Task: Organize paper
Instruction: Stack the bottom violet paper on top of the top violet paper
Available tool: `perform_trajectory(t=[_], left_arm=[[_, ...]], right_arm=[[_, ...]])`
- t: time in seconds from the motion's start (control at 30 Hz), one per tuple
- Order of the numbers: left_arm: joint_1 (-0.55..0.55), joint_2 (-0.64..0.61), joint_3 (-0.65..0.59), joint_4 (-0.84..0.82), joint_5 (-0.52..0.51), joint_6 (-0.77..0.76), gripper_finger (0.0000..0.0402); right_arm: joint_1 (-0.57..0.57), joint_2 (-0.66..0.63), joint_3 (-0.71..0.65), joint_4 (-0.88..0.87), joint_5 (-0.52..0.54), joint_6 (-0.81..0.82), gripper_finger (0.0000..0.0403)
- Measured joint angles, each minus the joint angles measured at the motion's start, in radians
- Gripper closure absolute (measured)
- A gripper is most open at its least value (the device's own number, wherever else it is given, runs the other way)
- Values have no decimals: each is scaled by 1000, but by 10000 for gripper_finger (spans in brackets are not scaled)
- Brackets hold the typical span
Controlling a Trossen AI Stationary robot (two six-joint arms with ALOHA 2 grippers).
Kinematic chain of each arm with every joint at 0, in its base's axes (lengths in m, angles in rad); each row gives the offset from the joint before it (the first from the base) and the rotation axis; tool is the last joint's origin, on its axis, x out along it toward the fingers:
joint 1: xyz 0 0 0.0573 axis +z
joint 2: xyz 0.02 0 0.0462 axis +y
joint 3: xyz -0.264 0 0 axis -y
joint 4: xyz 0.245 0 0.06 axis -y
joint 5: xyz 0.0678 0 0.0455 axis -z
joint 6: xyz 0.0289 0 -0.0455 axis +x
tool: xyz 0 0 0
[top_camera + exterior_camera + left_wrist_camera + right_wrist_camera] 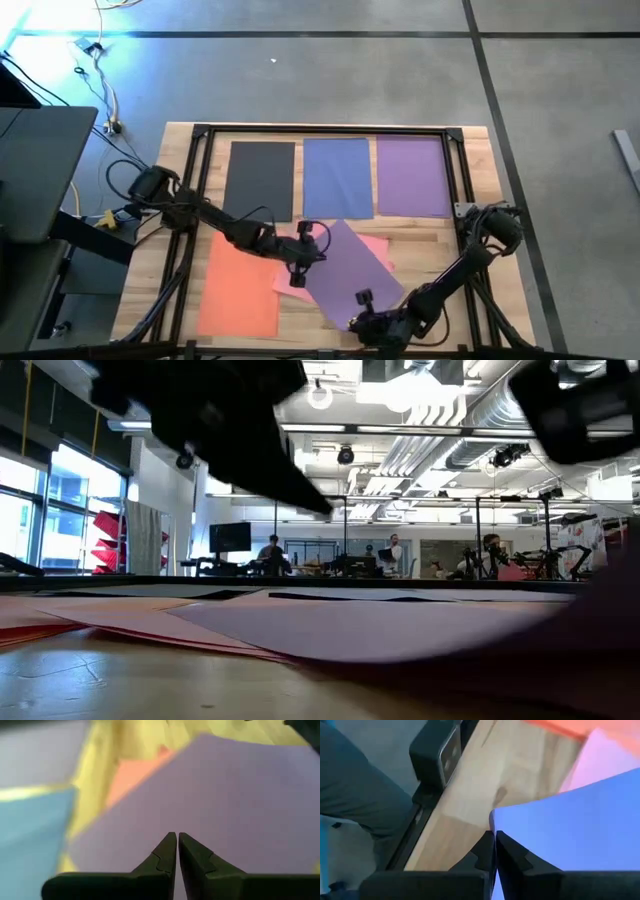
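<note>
The tilted purple paper sheet near the table's front edge, thin and floppy, is pinched at its corner by the right end effector, while the left end effector, pressed together, hovers over its opposite corner.

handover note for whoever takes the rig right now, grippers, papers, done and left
Left gripper: shut, tips above the tilted purple sheet near its upper corner.
Right gripper: shut on that sheet's near corner at the table's front edge.
Papers: dark grey sheet, blue sheet and purple sheet lie squared in the back row. Orange sheet lies front left. Pink sheet is mostly covered by the tilted one.
Done: back row.
Left: square the tilted sheet, then the pink.
</note>
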Motion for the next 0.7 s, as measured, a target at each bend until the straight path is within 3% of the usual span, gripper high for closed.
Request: perform_trajectory(t=[0.27, 0.37, 0.47, 0.7], left_arm=[[-116, -141, 0, 1, -353, 110, 402], [-140, -199, 0, 0, -454, 131, 402], [-156, -252, 0, -4, -477, 129, 402], [-167, -353, 0, 2, -478, 209, 402]], right_arm=[[-10, -115, 229, -491, 345, 68, 403], [-53, -155, 307, -648, 421, 67, 403], [-116, -196, 378, -820, 474, 102, 403], [-339, -285, 445, -1250, 444, 78, 403]])
